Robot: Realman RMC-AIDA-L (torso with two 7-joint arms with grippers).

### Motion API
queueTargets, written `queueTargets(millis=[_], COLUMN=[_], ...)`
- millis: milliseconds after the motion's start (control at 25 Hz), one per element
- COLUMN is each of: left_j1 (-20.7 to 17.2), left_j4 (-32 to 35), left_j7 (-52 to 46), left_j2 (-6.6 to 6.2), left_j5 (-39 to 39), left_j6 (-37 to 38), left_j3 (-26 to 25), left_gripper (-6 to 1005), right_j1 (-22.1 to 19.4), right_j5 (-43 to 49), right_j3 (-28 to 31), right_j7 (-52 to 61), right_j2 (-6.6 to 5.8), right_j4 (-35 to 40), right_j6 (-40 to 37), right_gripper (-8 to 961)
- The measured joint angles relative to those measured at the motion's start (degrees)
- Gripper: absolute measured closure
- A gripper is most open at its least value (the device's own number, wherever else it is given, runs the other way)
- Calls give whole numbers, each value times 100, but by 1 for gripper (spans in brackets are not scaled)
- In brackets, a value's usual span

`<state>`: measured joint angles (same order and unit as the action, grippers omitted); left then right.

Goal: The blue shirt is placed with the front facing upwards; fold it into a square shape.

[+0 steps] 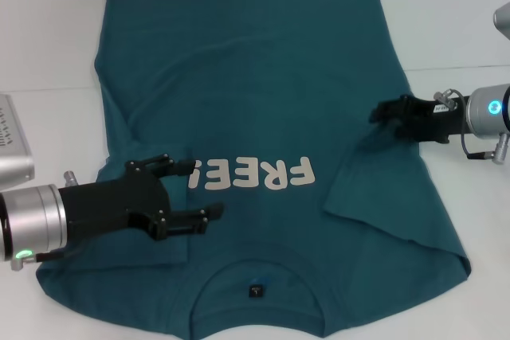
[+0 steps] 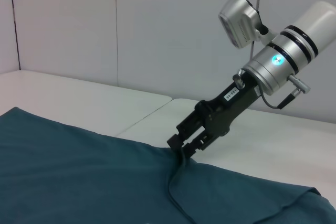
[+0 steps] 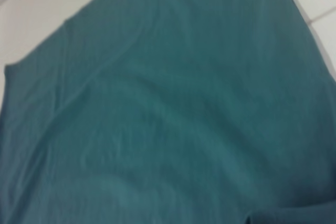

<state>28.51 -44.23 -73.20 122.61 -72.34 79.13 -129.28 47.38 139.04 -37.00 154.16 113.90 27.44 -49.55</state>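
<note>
The blue shirt (image 1: 255,93) lies front up on the white table (image 1: 56,37), its neck and dark label nearest me and white "FREE" lettering (image 1: 263,174) across the chest. Both sleeves are folded inward over the body. My left gripper (image 1: 205,190) hovers open over the folded left sleeve, fingers wide apart, hiding the end of the lettering. At the shirt's right edge my right gripper (image 1: 376,113) sits; in the left wrist view this right gripper (image 2: 182,150) has its fingers part open at a raised ridge of the shirt (image 2: 79,171). The right wrist view shows mostly shirt cloth (image 3: 168,103).
The silver box (image 1: 12,145) at the far left is the camera on my left arm. A seam (image 1: 446,69) runs across the table beyond the right gripper. A pale wall (image 2: 105,24) rises behind the table.
</note>
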Motion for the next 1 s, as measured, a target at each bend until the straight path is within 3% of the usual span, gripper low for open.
queueTargets(millis=[400, 560, 760, 1000], left_j1=[-4, -4, -35, -489], left_j4=[4, -10, -164, -1098], left_j7=[38, 21, -487, -2349], left_j2=[0, 1, 27, -54], left_j5=[0, -5, -14, 60], left_j6=[-12, 40, 95, 120], left_j3=[-64, -281, -728, -815], left_gripper=[137, 137, 137, 138], right_j1=[180, 174, -103, -828], right_j5=[-361, -610, -713, -846], right_j3=[-9, -10, 10, 29], right_j7=[-396, -660, -761, -595], right_j2=[27, 24, -16, 33], right_j4=[2, 248, 1282, 3027], right_j6=[401, 168, -1044, -3030], right_gripper=[288, 277, 262, 108])
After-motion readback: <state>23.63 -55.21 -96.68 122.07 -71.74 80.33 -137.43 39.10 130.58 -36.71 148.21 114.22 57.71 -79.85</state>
